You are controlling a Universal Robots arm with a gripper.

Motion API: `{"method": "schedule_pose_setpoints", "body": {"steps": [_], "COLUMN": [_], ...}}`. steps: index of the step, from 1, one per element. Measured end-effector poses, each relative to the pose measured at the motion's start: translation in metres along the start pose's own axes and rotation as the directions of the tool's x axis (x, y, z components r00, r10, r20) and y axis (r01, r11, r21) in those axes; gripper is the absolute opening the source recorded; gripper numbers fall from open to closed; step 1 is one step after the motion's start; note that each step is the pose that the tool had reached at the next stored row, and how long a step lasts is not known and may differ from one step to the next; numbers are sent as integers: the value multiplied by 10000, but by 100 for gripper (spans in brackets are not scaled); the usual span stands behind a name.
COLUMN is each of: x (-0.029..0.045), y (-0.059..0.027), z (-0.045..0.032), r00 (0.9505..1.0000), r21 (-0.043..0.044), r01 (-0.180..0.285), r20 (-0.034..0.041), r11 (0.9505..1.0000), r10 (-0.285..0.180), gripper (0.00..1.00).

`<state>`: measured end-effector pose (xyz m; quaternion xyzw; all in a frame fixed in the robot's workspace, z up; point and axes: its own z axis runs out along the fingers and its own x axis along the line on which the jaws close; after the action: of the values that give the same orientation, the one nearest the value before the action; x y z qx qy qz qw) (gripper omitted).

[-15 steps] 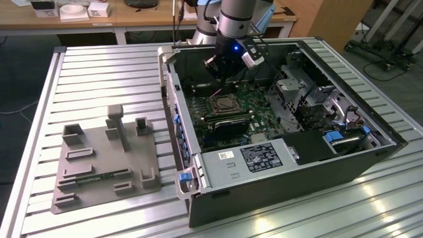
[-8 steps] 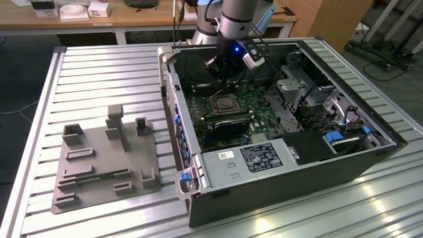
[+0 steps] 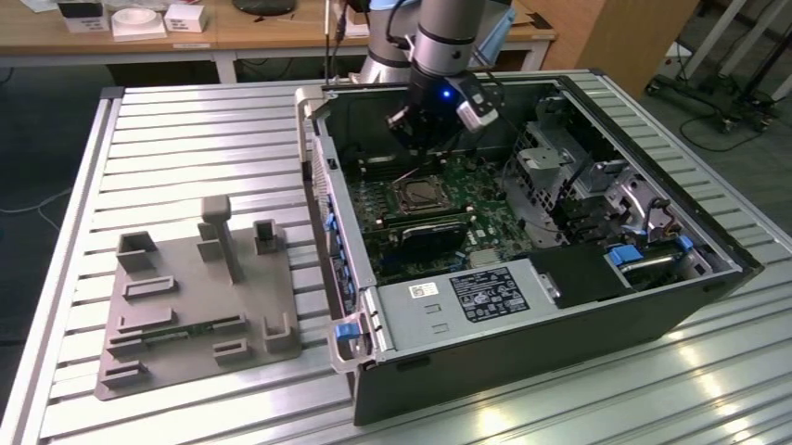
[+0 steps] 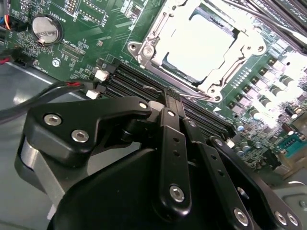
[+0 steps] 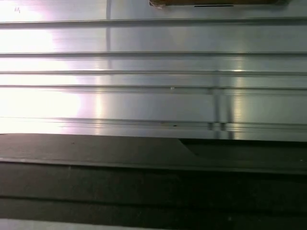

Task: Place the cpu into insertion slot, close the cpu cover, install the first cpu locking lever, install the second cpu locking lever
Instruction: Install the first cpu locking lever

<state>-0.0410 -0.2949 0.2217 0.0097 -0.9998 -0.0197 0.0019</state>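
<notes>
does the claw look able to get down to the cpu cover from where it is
Probably yes. The computer case is open on top, the claw hangs above the memory slots, and nothing stands between it and the cpu cover.

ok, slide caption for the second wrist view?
Gripper by the memory slots, with the cpu seated inside the cpu cover frame.
</notes>
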Motion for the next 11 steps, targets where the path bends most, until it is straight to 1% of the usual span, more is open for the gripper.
{"method": "schedule_pose_setpoints", "body": {"steps": [11], "x": [-62], "y": [6], "z": [68], "r00": [10000], "r21": [0], "r01": [-1], "r20": [0], "r11": [10000], "r10": [1], "gripper": [10]}}
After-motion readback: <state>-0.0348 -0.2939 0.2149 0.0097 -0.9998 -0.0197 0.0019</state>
